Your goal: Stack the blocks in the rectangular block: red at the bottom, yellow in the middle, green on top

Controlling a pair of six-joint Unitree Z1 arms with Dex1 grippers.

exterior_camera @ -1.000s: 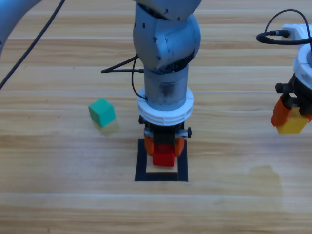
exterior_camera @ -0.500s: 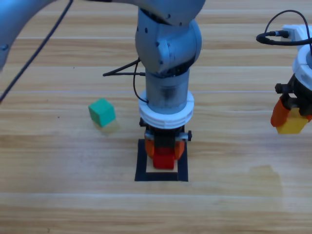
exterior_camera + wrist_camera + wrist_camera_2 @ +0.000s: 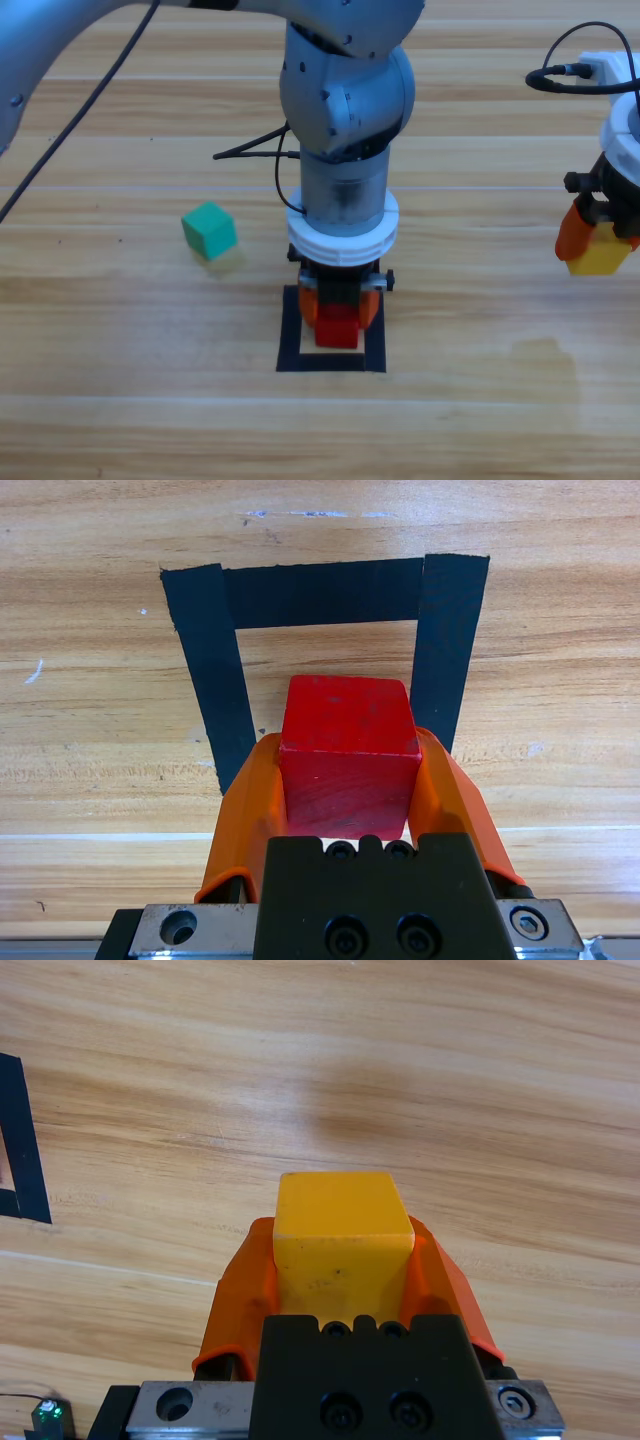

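High view: left gripper (image 3: 338, 312) clamps red cube (image 3: 337, 327).

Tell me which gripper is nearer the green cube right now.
Left. The left gripper holds the red cube over the tape rectangle, just right of the green cube. The right gripper holds the yellow cube at the far right edge.

So the red cube (image 3: 348, 755) is pinched between the left gripper (image 3: 348, 780)'s orange jaws, sitting over the hollow middle of the black tape rectangle (image 3: 290, 335) near its back edge; can't tell if it's touching the table. The tape outline is a bit wider than the cube. The yellow cube (image 3: 342, 1235) is clamped in the right gripper (image 3: 342, 1260) way off at the right side, well apart from the rectangle. The teal-green cube (image 3: 209, 230) sits loose on the wood left of the rectangle, turned a bit askew.
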